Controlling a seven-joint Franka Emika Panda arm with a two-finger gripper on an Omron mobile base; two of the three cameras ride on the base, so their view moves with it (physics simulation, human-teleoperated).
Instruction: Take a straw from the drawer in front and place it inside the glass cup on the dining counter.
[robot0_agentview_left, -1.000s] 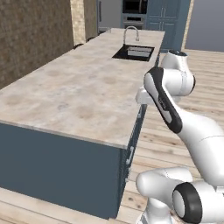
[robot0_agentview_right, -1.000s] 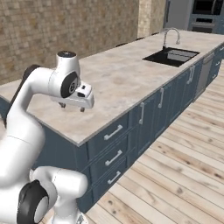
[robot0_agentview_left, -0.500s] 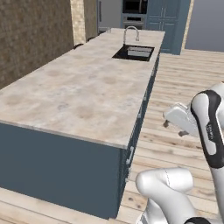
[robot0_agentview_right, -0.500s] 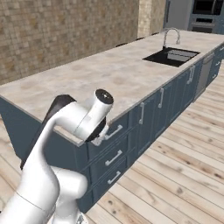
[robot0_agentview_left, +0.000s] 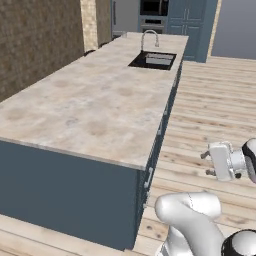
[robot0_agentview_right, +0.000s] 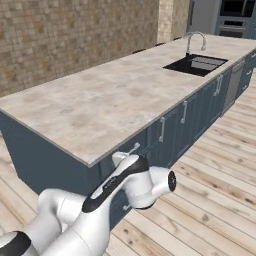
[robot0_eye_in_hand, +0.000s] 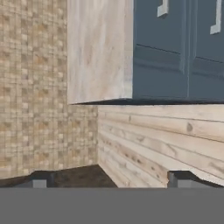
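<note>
Gripper (robot0_agentview_left: 204, 163), fingers spread wide and empty, low beside the dining counter (robot0_agentview_left: 90, 107), facing its drawer (robot0_agentview_right: 131, 150) fronts from 4 o'clock. The drawer is closed, the straw presumably inside. Judged light, thin and slippery, it is best pinched mid-length.

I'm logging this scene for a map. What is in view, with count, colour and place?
counter: one, beige marbled top, dark blue-grey base, running away from the robot
sink: one, dark, set in the counter's far end
tap: one, silver, curved, behind the sink
drawers: several, dark blue-grey, pale handles, all shut, along the counter's front
floor: one, pale wooden planks
wall: one, tan brick, beyond the counter
arm: one, white, low in front of the counter
pincer: one, open, holding nothing, over the floor
</note>
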